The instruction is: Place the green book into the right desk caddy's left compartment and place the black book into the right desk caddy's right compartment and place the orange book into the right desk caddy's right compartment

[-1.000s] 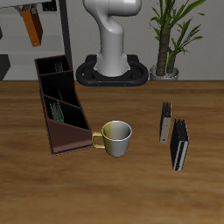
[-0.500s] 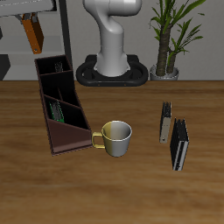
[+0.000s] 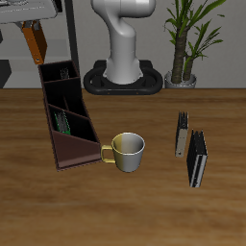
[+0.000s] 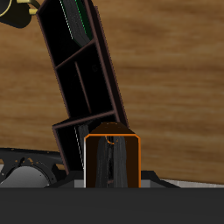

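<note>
One orange book clamped in pincer, above right desk caddy.

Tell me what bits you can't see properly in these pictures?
- Pincer: exterior view, its fingertips are hidden behind the orange book it holds.
- Orange book: wrist view, its near end is cut off by the pincer's dark body.
- Green book: exterior view, mostly hidden by the caddy walls; only a thin strip shows.
- Caddy's far section: too dark to tell what sits inside.
- Mug: wrist view, cut off by the picture's edge.
</note>
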Tool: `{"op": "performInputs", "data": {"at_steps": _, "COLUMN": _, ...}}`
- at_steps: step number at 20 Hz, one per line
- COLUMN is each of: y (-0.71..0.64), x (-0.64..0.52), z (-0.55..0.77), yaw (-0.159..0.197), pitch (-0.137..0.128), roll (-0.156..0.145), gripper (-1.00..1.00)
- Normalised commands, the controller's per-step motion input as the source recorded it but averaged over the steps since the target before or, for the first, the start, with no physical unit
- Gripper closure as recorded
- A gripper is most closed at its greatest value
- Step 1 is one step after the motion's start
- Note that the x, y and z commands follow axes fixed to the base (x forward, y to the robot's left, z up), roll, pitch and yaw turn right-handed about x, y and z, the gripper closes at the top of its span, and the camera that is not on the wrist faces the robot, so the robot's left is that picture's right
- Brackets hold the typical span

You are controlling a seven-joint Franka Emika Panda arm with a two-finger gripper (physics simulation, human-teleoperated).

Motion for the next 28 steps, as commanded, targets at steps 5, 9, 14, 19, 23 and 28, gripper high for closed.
{"op": "performInputs", "data": {"at_steps": 5, "y": 0.00, "x": 0.04, "z": -0.17, "yaw": -0.023, "pitch": 0.015, "roll": -0.002, "gripper": 1.00}}
{"op": "performInputs", "data": {"at_steps": 9, "y": 0.05, "x": 0.01, "z": -0.12, "yaw": -0.008, "pitch": 0.013, "roll": 0.014, "gripper": 1.00}}
{"op": "performInputs", "data": {"at_steps": 14, "y": 0.03, "x": 0.00, "z": -0.16, "yaw": -0.033, "pitch": 0.011, "roll": -0.003, "gripper": 1.00}}
{"op": "performInputs", "data": {"at_steps": 19, "y": 0.05, "x": 0.04, "z": -0.25, "yaw": -0.017, "pitch": 0.030, "roll": -0.017, "gripper": 1.00}}
{"op": "performInputs", "data": {"at_steps": 23, "y": 0.10, "x": -0.16, "z": -0.12, "yaw": 0.048, "pitch": 0.016, "roll": 0.031, "gripper": 1.00}}
{"op": "performInputs", "data": {"at_steps": 28, "y": 0.10, "x": -0.22, "z": -0.01, "yaw": 0.022, "pitch": -0.004, "roll": -0.009, "gripper": 1.00}}
